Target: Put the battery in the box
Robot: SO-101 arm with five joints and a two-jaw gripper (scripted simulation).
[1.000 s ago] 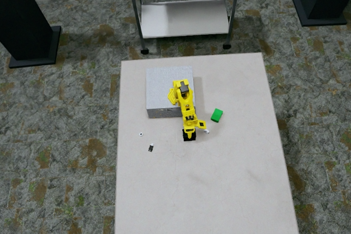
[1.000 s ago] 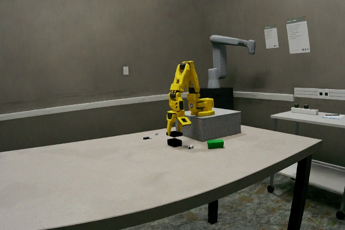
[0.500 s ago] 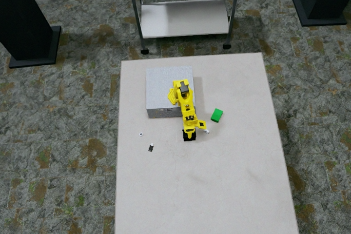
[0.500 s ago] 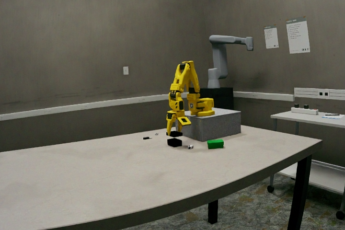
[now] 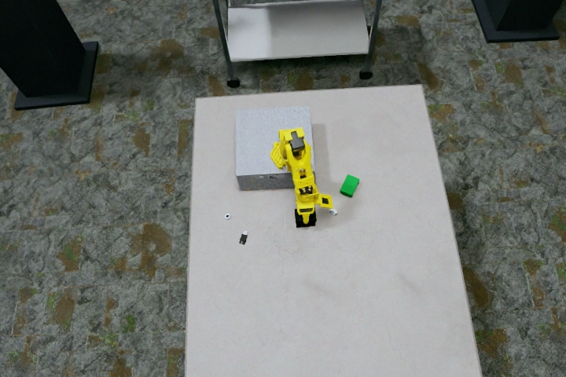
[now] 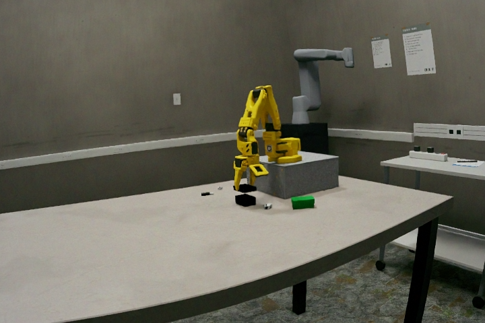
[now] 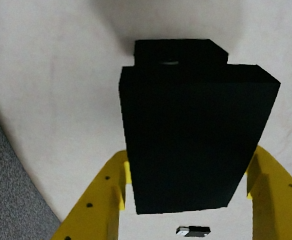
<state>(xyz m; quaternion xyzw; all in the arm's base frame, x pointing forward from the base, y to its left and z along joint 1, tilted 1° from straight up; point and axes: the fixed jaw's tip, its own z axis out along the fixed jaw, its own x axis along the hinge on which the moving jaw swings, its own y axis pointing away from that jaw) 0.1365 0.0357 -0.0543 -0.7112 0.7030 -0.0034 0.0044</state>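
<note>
My yellow gripper is shut on the black lid and holds it a little above the black box, which stands on the table in front of the grey block. In the wrist view the lid fills the space between the two jaws and covers most of the box below it. Only the far edge of the box shows, with a small greyish glint at its rim. I cannot make out the AAA battery for certain; the inside of the box is hidden by the lid.
A green block lies right of the arm. A small grey-white piece lies beside the box. A white ring and a small black-and-white part lie to the left. The grey base block stands behind.
</note>
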